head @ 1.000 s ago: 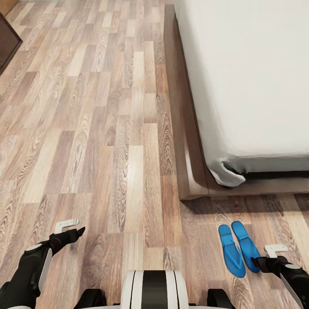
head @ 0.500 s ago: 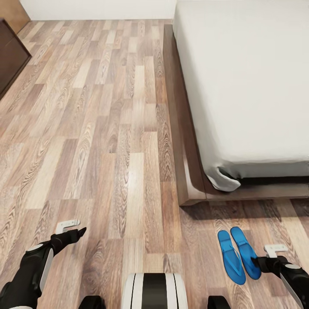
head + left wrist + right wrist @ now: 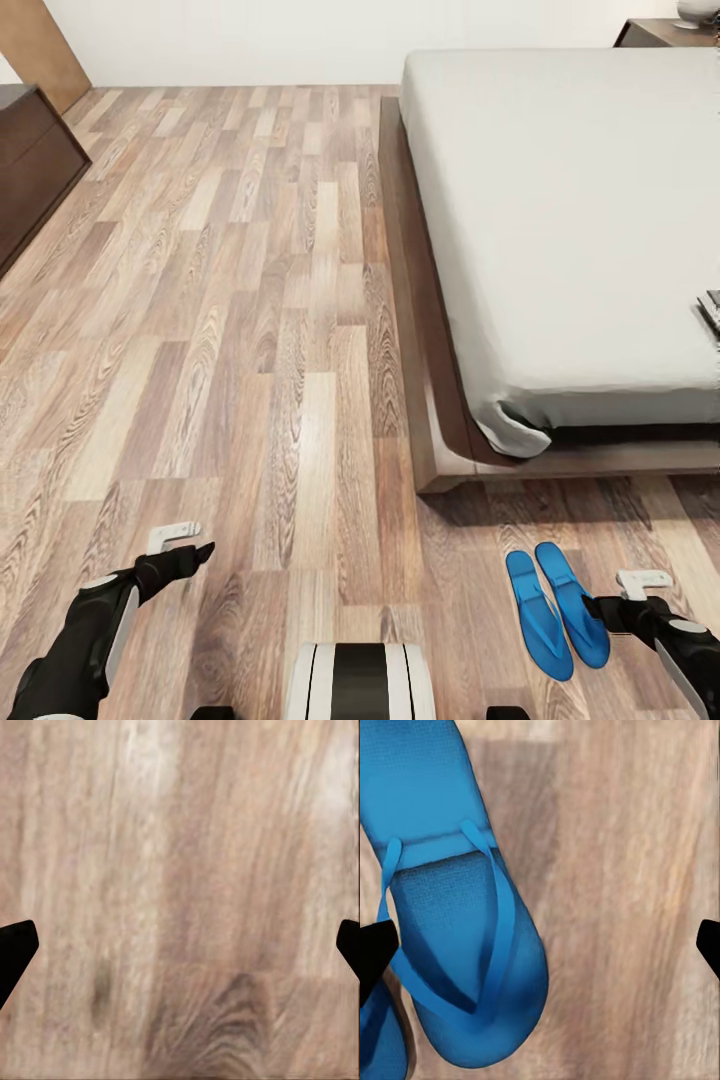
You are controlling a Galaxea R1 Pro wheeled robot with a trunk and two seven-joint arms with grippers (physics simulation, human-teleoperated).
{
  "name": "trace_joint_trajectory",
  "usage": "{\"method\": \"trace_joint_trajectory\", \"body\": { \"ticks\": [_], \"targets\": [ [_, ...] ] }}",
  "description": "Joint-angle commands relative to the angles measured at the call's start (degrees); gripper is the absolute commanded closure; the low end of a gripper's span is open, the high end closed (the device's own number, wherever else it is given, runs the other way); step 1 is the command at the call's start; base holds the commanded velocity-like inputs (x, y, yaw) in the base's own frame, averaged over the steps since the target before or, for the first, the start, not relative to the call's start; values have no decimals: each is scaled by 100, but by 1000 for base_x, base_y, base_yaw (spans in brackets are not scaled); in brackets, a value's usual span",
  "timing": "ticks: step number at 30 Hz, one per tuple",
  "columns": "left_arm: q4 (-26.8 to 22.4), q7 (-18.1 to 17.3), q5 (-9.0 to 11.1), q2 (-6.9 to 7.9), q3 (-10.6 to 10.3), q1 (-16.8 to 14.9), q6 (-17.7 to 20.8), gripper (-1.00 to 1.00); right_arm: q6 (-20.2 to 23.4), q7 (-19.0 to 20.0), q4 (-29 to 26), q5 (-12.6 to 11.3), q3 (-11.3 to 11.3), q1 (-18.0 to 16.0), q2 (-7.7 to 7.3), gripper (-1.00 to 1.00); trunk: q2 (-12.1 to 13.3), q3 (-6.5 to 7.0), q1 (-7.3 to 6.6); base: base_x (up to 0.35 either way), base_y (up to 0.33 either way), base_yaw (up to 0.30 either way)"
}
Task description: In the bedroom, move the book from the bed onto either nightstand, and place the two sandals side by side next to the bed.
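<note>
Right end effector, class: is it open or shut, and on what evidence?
Open. In the right wrist view its dark fingertips sit at opposite edges, with bare floor and a blue sandal between them, nothing gripped.

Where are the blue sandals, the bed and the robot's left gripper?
sandals (image 3: pixel 556 612): head view, sole of the pair.
bed (image 3: pixel 560 220): head view, grey mattress top.
left gripper (image 3: pixel 186 540): head view, between its fingertips.

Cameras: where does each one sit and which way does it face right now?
Head view: on the robot's head, facing forward and down over floor, bed, sandals; both arms, left gripper, right gripper and base show.
Left wrist view: near the left gripper, facing bare floor; dark fingertips at both edges.
Right wrist view: near the right gripper, facing the sandals.
Shared: sandals in head and right wrist views.
</note>
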Motion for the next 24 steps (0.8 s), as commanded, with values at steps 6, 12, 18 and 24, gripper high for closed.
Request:
{"method": "trace_joint_trajectory", "body": {
  "ticks": [6,12,18,24],
  "targets": [
    [477,-75,-60,30,-81,-4,-104,-100,-934,262,931,-754,-29,16,-34,-100,7,130,-16,0,0,0],
    [1386,-114,-32,240,-80,0,-966,-100,-1964,2081,2107,-1199,-30,19,-65,-100,15,263,-32,0,0,0],
    [1865,-384,-20,331,-79,-2,-1203,-100,-2072,2746,2445,-1340,-30,18,-68,-100,23,396,-47,0,0,0],
    [2586,-906,-24,447,-71,-2,-1896,-100,-2109,2869,2595,-1429,-28,19,-65,-100,31,529,-63,0,0,0]
  ]
}}
